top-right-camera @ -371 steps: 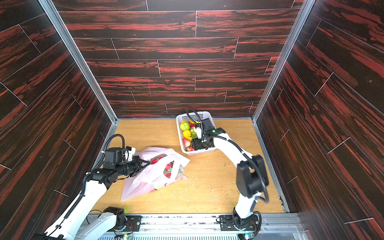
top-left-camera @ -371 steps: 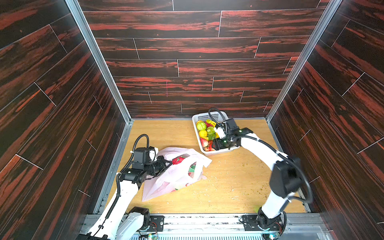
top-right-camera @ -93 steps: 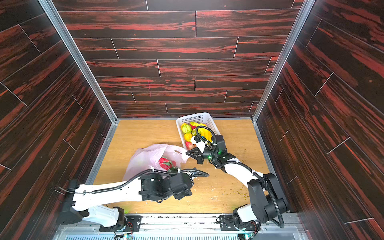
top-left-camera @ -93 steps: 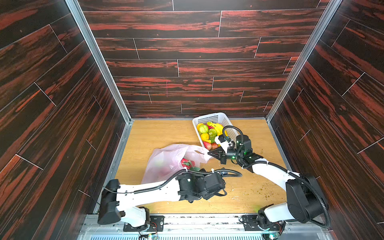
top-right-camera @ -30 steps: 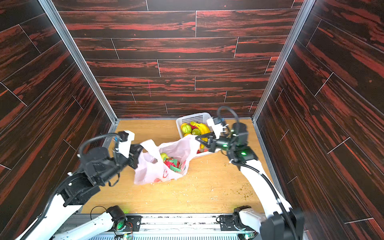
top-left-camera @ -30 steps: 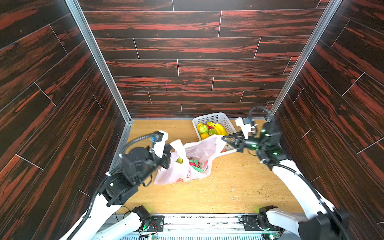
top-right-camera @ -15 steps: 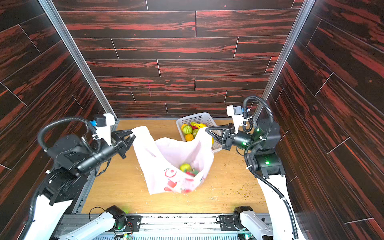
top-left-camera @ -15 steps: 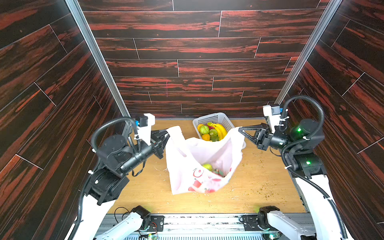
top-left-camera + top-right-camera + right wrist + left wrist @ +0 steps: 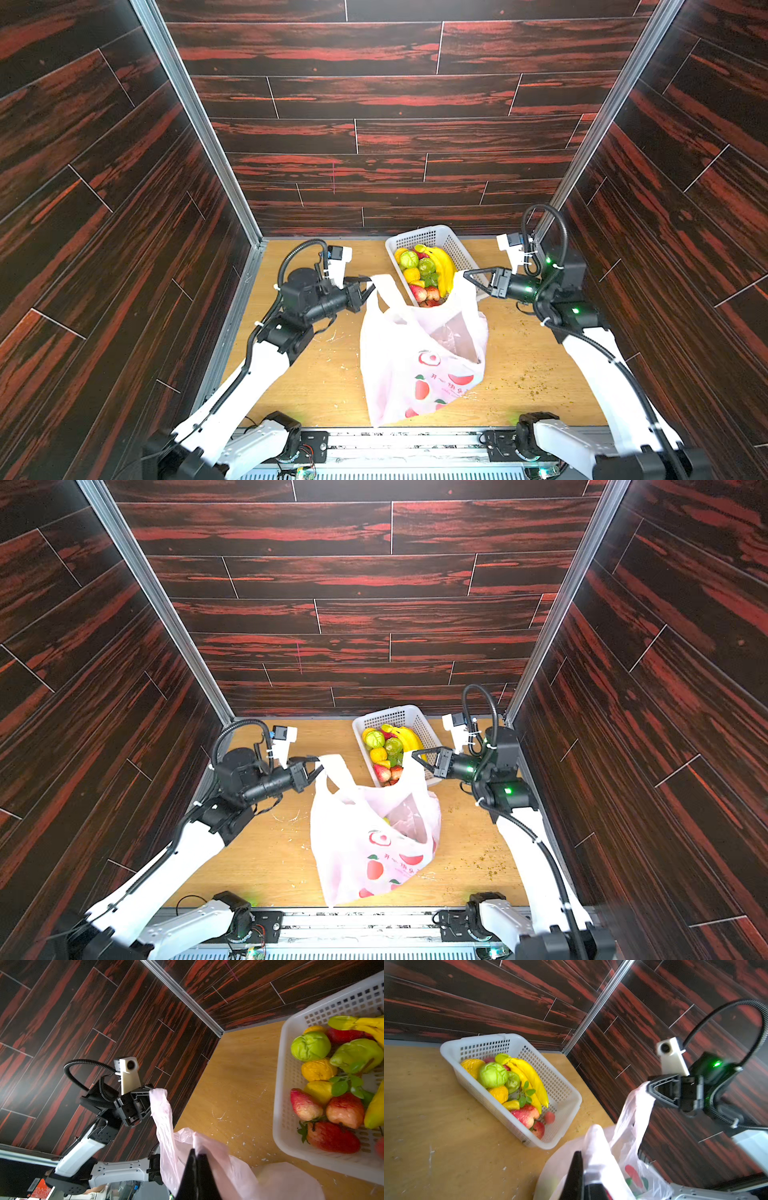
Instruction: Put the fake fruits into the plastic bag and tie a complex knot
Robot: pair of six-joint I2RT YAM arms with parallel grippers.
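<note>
- The left gripper (image 9: 367, 286) is clamped on one strap handle (image 9: 381, 291) of the thin pale-pink plastic bag with red fruit prints (image 9: 415, 370).
- The right gripper (image 9: 466, 275) pinches the other strap handle (image 9: 462, 294); the bag's body hangs below and between both grippers.
- Glossy fake fruits (image 9: 428, 270) fill the white perforated plastic basket (image 9: 432, 233), just beside the right gripper.
</note>
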